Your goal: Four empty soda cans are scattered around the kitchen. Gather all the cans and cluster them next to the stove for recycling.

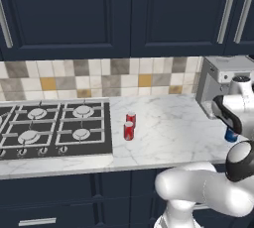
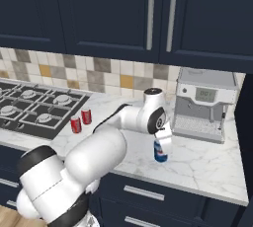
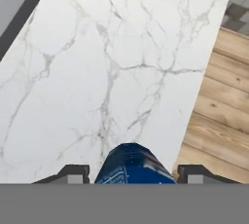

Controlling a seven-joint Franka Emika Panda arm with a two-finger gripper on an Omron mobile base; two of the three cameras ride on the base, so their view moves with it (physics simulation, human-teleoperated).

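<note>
- My gripper (image 3: 131, 174) has its fingers spread on either side of a blue soda can (image 2: 160, 151), not visibly pinching it.
- That can stands on the white marble counter (image 1: 168, 133), near the espresso machine (image 2: 202, 103).
- Two red soda cans (image 1: 129, 126) stand just right of the stove (image 1: 52, 128).
- Navy cabinets (image 1: 119, 14) hang above the mosaic backsplash (image 1: 99, 78).

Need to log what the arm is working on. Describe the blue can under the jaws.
The blue can is a small cylinder, dark blue with red and white markings. It stands upright on the white marble counter, near the front edge, in front of the coffee machine. The gripper straddles it from above, a fingertip on each side; contact is unclear.
</note>
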